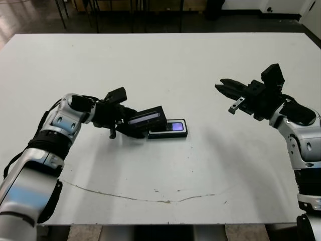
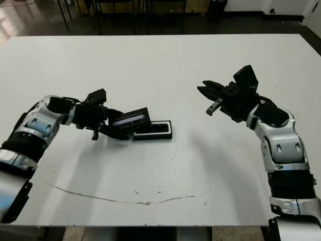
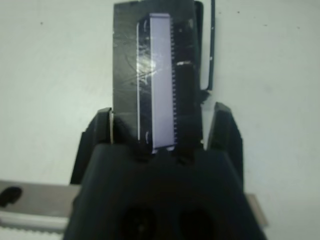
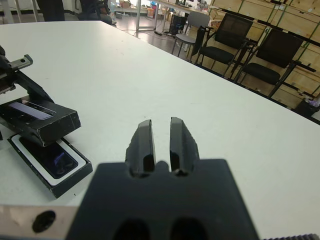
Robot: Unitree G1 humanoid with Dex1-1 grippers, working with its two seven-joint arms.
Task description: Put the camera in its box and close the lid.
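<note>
Setting: white table (image 1: pixel 165 65), matte and scuffed, with a thin wavy dark line running across its near part; black mesh chairs (image 4: pixel 250 45) and wooden shelving stand beyond the far edge in the right wrist view.
Box: shallow black tray (image 1: pixel 170 131) with rounded corners and a white inner lining, lying flat near the table's middle.
Contents: the camera (image 4: pixel 52 155) sits inside the box, slim and black, a bluish-purple glossy patch showing on its upturned face.
Lid: flat black rectangle (image 1: pixel 146 118) with a long, glossy greyish window; it is tilted, one end raised, overlapping the box's left end (whether its lower edge touches the tray is hard to judge from these angles).
Left gripper: (image 1: pixel 131 126) clamped on the lid, a black finger on each long side, as the left wrist view shows.
Right gripper: (image 1: pixel 223 88) raised above the table well to the right of the box, holding nothing, its two black fingers (image 4: pixel 145 145) close together with only a narrow slit between them.
</note>
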